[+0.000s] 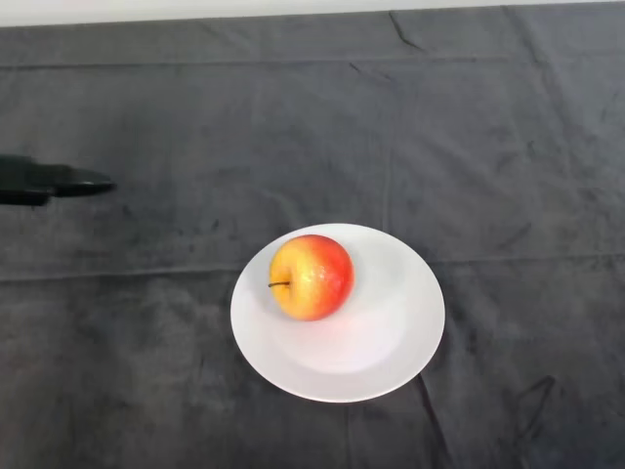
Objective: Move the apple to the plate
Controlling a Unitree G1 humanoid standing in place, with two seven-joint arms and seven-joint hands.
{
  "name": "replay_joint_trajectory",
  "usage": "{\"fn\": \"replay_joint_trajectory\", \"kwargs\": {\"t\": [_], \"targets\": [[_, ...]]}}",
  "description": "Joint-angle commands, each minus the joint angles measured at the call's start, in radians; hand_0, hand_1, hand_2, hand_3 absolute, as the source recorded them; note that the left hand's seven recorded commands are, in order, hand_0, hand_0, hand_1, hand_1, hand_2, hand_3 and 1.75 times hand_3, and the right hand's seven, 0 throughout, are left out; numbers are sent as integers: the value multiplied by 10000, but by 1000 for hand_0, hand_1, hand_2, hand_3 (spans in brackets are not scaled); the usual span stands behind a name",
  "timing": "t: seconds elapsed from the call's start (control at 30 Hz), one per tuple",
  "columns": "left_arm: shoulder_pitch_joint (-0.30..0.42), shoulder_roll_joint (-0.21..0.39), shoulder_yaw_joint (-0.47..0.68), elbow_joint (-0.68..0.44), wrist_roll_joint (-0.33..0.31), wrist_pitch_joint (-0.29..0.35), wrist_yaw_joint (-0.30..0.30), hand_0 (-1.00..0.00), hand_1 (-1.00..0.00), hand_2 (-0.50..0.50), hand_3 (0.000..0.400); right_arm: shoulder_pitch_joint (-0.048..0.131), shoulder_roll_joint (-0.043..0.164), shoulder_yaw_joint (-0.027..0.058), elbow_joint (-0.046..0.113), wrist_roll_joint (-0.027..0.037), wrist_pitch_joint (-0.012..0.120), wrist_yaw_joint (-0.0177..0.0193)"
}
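A red and yellow apple (pixel 312 277) lies on its side on the white plate (pixel 391 332), toward the plate's left half, with its stem pointing left. The plate rests on the dark cloth a little below the middle of the view. Only the black fingers of my left hand (pixel 49 183) show, at the far left edge. They stretch straight out to the right, well away from the plate and the apple, and hold nothing.
The dark cloth (pixel 312 127) covers the whole table, with creases running across it. A pale strip (pixel 195 10) of the far edge shows along the top.
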Motion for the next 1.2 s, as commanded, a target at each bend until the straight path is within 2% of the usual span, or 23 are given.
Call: {"fn": "replay_joint_trajectory", "kwargs": {"t": [0.03,0.83,0.97,1.2], "targets": [[-478,846,449,409,-94,-310,172,0,0,0,0,246,-253,-187,-300,-62,76,-31],[86,2797,3375,3010,-659,-1504,728,0,0,0,0,152,-253,-161,-139,-89,25,-39],[9,2869,3512,3321,-559,-1570,1089,0,0,0,0,133,-253,-155,-104,-95,12,-41],[-286,2640,3296,3543,-237,-1568,1813,0,0,0,0,105,-252,-145,-51,-103,-10,-47]]}}
